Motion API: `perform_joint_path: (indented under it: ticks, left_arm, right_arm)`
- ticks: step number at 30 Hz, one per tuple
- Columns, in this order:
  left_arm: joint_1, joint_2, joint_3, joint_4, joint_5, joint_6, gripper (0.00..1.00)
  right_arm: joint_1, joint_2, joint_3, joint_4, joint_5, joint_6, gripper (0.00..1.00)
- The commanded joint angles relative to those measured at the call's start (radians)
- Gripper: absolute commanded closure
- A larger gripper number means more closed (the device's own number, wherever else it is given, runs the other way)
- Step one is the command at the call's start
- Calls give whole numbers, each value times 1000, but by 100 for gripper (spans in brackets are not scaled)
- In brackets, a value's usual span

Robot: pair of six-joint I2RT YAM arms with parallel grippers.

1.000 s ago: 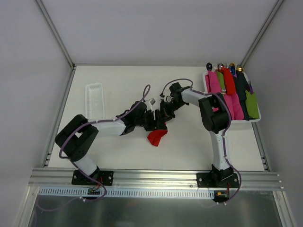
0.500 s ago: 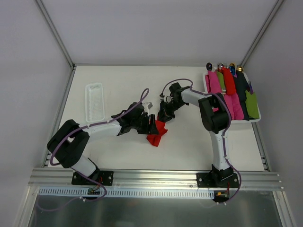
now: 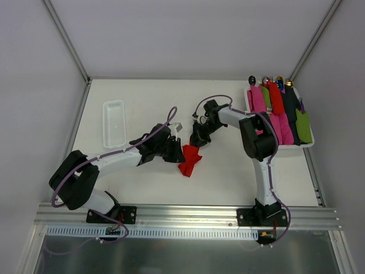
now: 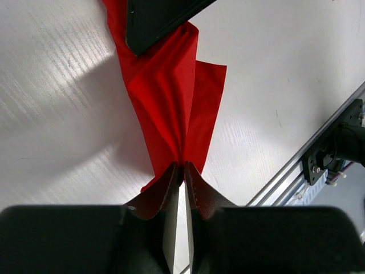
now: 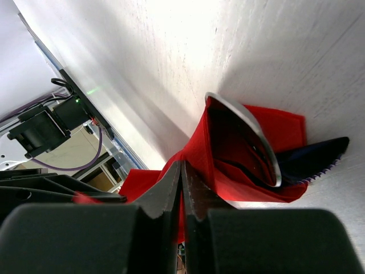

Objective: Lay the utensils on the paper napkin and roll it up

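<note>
Counting: one paper napkin (image 3: 189,161), two utensils (image 5: 254,127) in sight, two grippers, one white ribbed tray (image 3: 113,123), one bin (image 3: 308,145) of rolled bundles (image 3: 276,100).
Napkin look: bright red, plain, crumpled and gathered into a narrow pleated strip between the two grippers, with one flat flap spread out to the side.
Napkin place: on the table (image 3: 228,177), near the middle, between both arms.
Utensils: a thin curved silver rim and a dark blue serrated blade visible, tucked partly inside the red fold, just beside the right fingertips.
Left gripper (image 4: 183,169): pinched closed on one end of the napkin.
Right gripper (image 5: 181,170): pinched closed on the other end, red paper between the tips.
Around: tray well apart at the left; bin at the far right holding pink, green, red and dark bundles.
In the way: red folds hiding the rest of the utensils.
</note>
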Motion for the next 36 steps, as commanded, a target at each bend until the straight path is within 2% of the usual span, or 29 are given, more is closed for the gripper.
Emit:
perform_joint_path:
  ticks: [1,7,12,22,26,29,32,34,36]
  left_arm:
    - [-4,-16,30,-26,0,41,92]
    - [-36,30,87,-27,16,61,100]
    - [-80,75,125,-50,-10,87,100]
    - [-252,247,288,-279,-188,159,100]
    - [-284,229,273,-296,-234,156,76]
    - [-284,135,240,-293,-257,153,66]
    - [-281,1,208,-300,-283,268,55]
    - [-255,-72,179,-307,-244,328,45]
    - [-170,-141,165,-326,-184,329,42]
  right_arm:
    - [13,23,-4,-38,149,-34,94]
    - [12,23,-4,-41,153,-34,94]
    - [12,21,-4,-43,161,-34,95]
    - [12,21,-4,-47,166,-34,95]
    - [12,21,-4,-49,166,-36,96]
    - [13,21,-2,-50,166,-37,95]
    - [13,20,-2,-53,169,-45,95]
    - [13,18,-5,-55,173,-50,96]
    - [15,18,-5,-58,173,-51,96]
